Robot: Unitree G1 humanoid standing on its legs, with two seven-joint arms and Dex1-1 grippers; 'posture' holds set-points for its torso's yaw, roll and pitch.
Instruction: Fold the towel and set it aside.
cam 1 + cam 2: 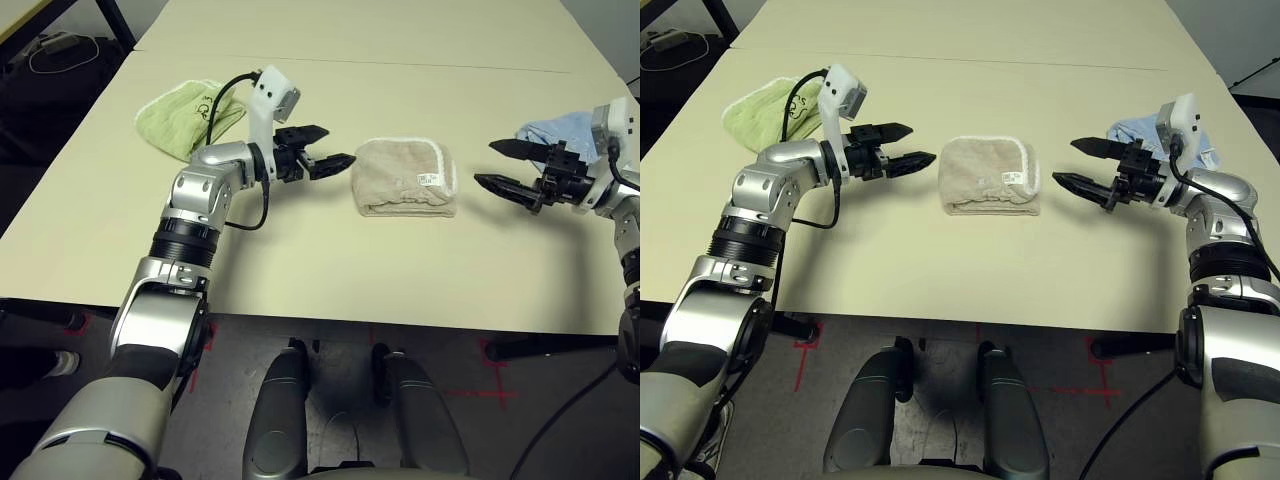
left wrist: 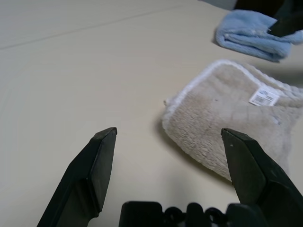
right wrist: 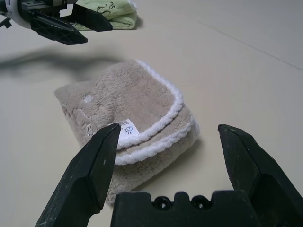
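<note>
both pincers [image 1: 318,148] [image 1: 503,166] gape empty beside the towel [image 1: 405,176].

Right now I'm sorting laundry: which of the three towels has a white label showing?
The beige towel, folded between the two pincers; its white-edged top carries the label. The green towel and blue towel show none.

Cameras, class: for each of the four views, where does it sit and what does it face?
Left eye, right eye: on the head, looking down at the table over both silver forearms.
Left wrist: behind open jaws, facing the beige towel.
Right wrist: behind open jaws, facing the same towel from the opposite side; the left gripper shows.
All share that towel.
</note>
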